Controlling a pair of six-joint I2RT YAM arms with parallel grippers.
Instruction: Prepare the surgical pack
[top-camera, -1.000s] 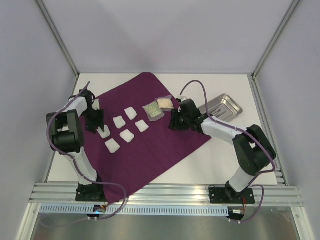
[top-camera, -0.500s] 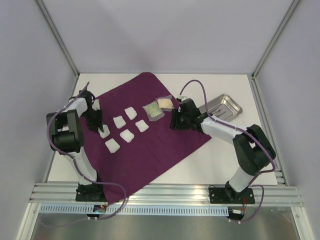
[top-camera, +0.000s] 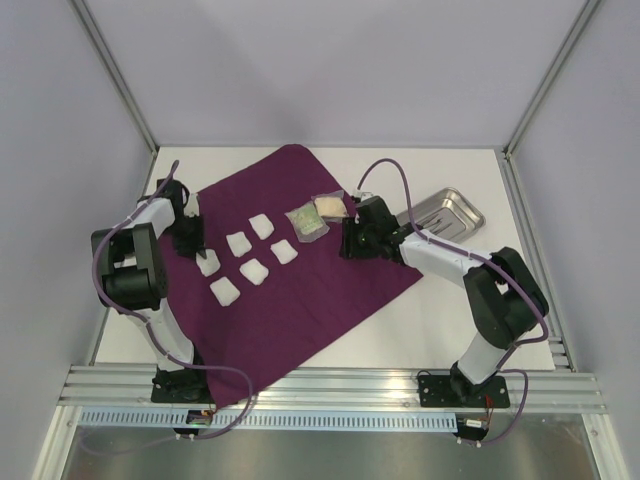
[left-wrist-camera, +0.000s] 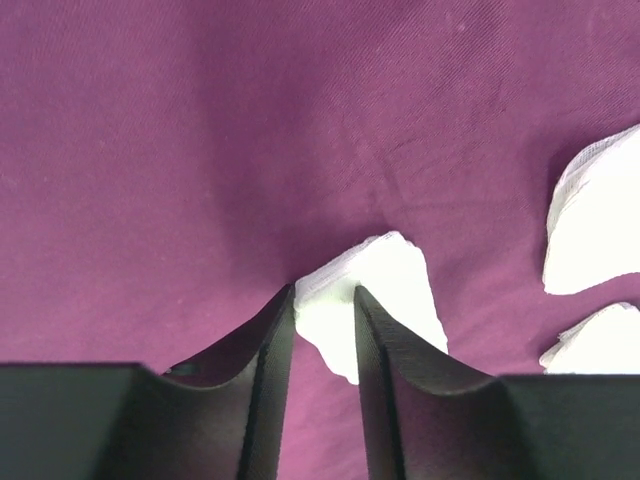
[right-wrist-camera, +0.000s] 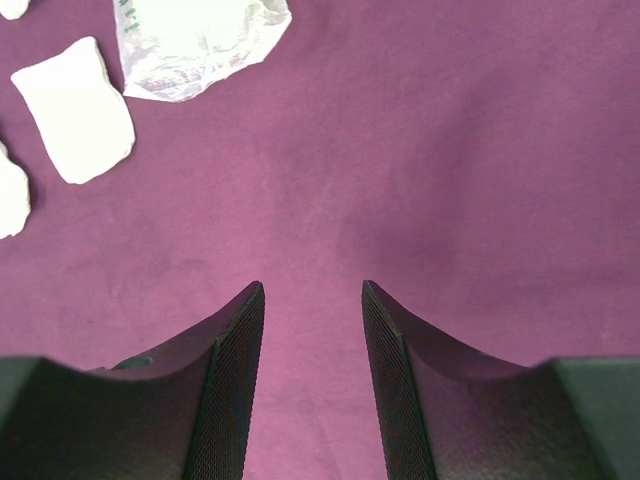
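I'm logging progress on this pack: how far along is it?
Done: purple cloth spread flat, gauze squares and two packets on it. In hand: left gripper closing on one gauze square; right gripper open over bare cloth. To do: steel tray sits off the cloth; nothing folded.

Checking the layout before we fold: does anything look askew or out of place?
One gauze square lies nearly flat, its edge between the left tool's still-open fingers. The purple cloth lies diagonally on the table, and the steel tray sits off it.
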